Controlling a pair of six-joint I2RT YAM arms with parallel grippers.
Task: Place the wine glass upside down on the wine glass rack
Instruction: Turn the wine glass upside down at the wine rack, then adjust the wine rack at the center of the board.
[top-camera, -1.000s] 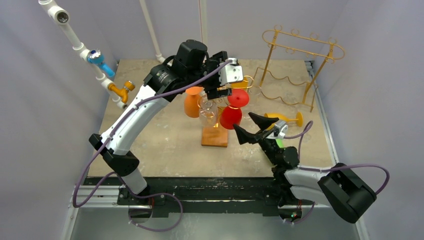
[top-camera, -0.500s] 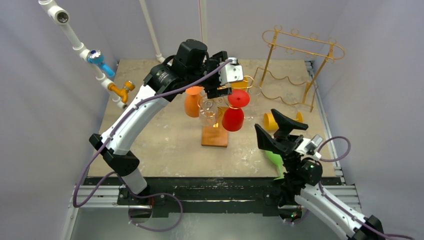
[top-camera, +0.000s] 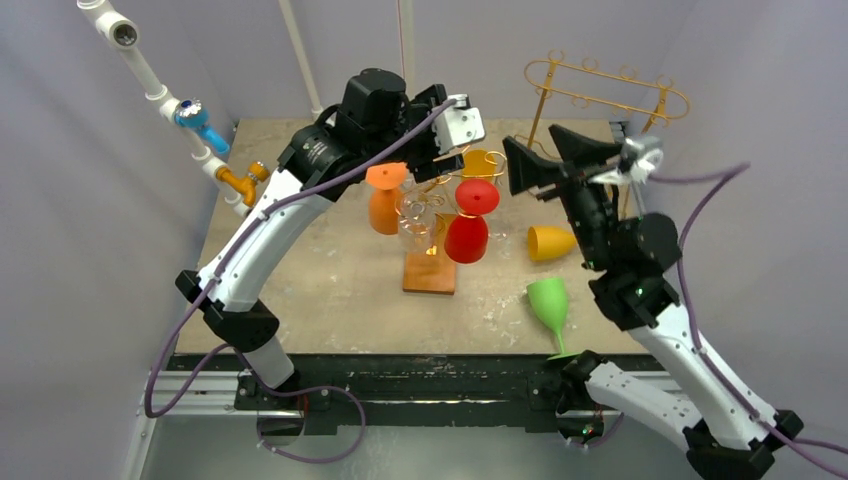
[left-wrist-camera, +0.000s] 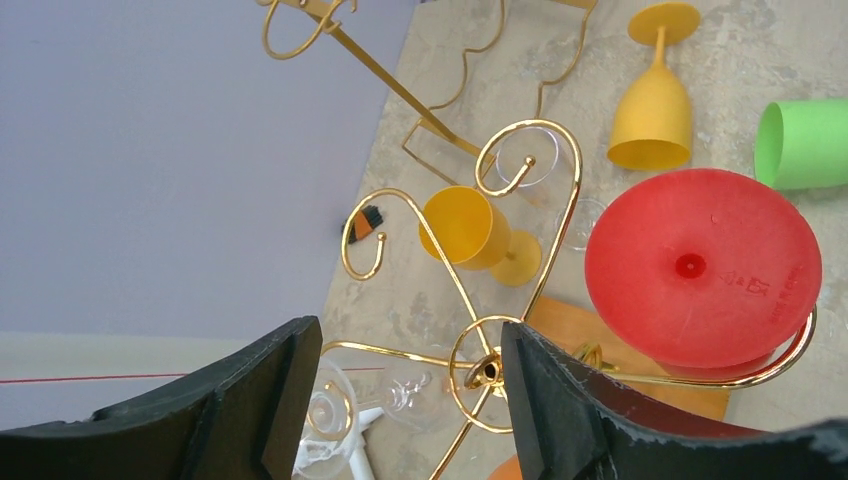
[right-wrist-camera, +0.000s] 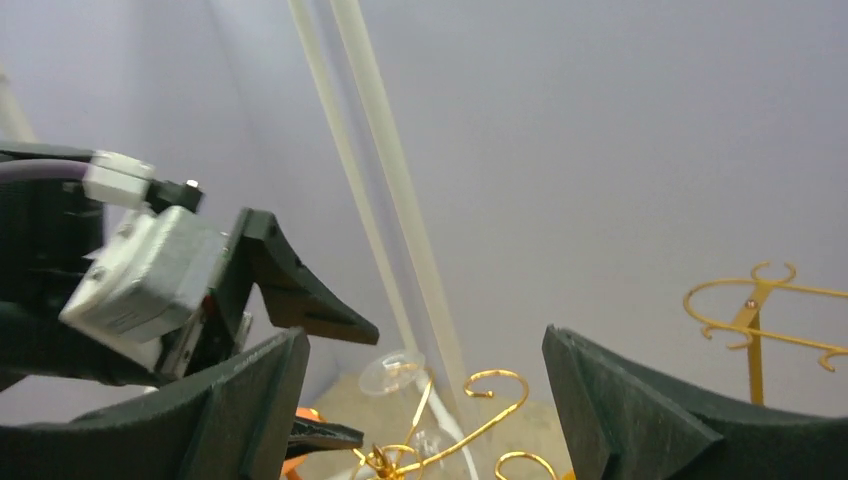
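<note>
The gold wire wine glass rack (top-camera: 432, 192) stands on an orange base (top-camera: 429, 273) mid-table. A red wine glass (top-camera: 466, 222) hangs upside down on it, its foot (left-wrist-camera: 700, 265) resting in a wire hook. An orange glass (top-camera: 384, 200) and clear glasses (top-camera: 415, 225) hang there too. My left gripper (top-camera: 440, 130) hovers open over the rack hub (left-wrist-camera: 487, 370), holding nothing and left of the red foot. My right gripper (top-camera: 532, 142) is raised high at the back right, open and empty, facing the rack (right-wrist-camera: 470, 420).
A green glass (top-camera: 549, 300) lies near the front right. One yellow glass (top-camera: 550, 242) lies right of the rack, another (top-camera: 483, 162) behind it. A taller gold rack (top-camera: 600, 100) stands at the back right. White pipework (top-camera: 160, 95) runs along the left wall.
My right arm has swung up from the table's front right to high near the back rack, still open. My left gripper lifted slightly, jaws narrowing a little.
</note>
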